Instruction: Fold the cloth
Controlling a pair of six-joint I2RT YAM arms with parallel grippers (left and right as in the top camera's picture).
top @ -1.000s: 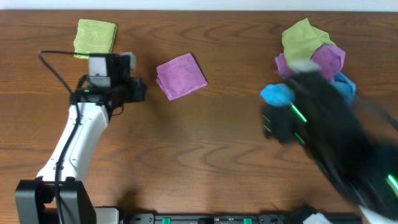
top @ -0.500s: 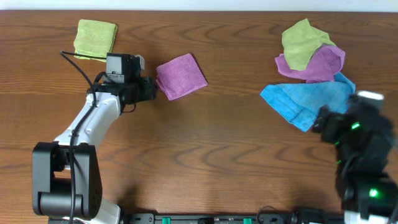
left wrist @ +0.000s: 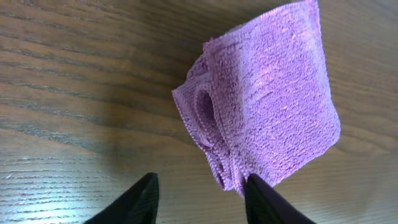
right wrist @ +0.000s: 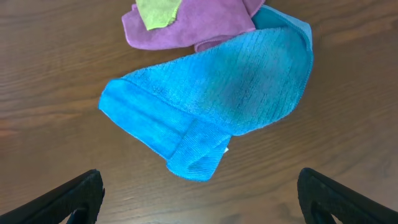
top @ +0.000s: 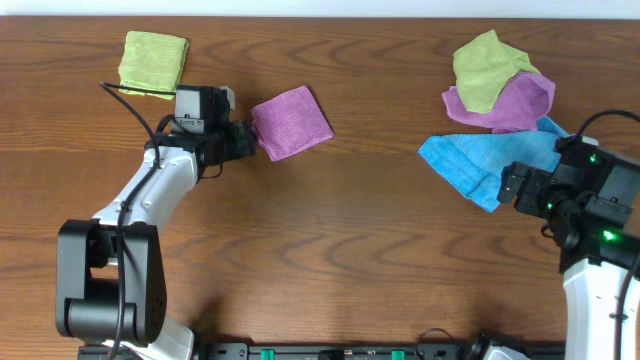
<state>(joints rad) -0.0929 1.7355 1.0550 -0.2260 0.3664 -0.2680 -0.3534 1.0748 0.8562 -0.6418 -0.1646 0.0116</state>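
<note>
**Overhead view.** You find the folded purple microfibre cloth [top: 291, 121] lying flat on the brown wooden table [top: 340, 240], on the left arm's side. The left jaws sit just beside its edge. A folded yellow-green cloth [top: 153, 62] lies further out, at the table's back corner. On the right arm's side, a crumpled yellow-green cloth [top: 485, 68], a second purple cloth [top: 518, 102] and a bright blue cloth [top: 480, 160] overlap, with the right jaws next to the blue one.

**Left wrist view.** The left jaws are spread and pinch nothing. One fingertip is at the folded cloth's near corner; whether it touches cannot be told.

**Right wrist view.** The right jaws are spread wide and empty, with the blue cloth ahead of them.
</note>
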